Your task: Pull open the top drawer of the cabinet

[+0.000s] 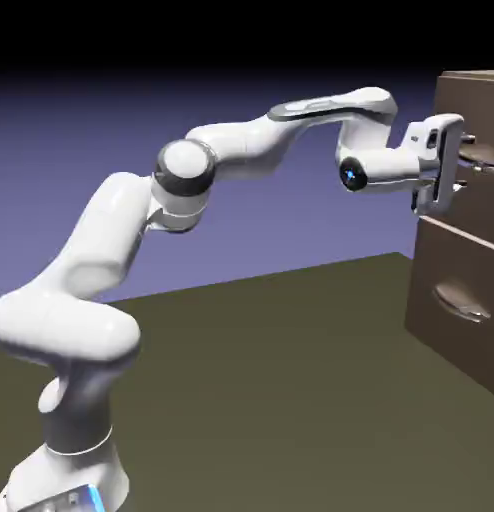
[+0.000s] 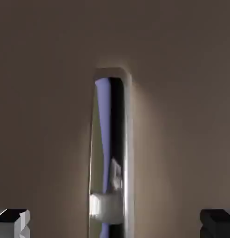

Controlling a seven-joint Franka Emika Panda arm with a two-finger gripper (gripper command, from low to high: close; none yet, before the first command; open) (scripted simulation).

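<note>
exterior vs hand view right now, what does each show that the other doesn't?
Exterior only: the whole arm, the table, the lower drawer with its handle, and the gripper up at the top drawer. Hand only: the top drawer's silver handle close up, centred between the two spread fingertips. Both: the cabinet's dark-brown wood.

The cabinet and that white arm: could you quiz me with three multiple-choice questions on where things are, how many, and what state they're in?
1. Where is the gripper?
A. at the top drawer
B. at the lower drawer
C. resting on the table

2. How many drawer fronts does the cabinet show?
A. one
B. two
C. four

3. How do the fingers stand in the hand view?
A. pressed together
B. clamped on a cube
C. apart, either side of the handle

Answers: 1 A, the hand reaches level with the upper front. 2 B, two fronts are stacked. 3 C, the tips sit in opposite bottom corners, handle between.
</note>
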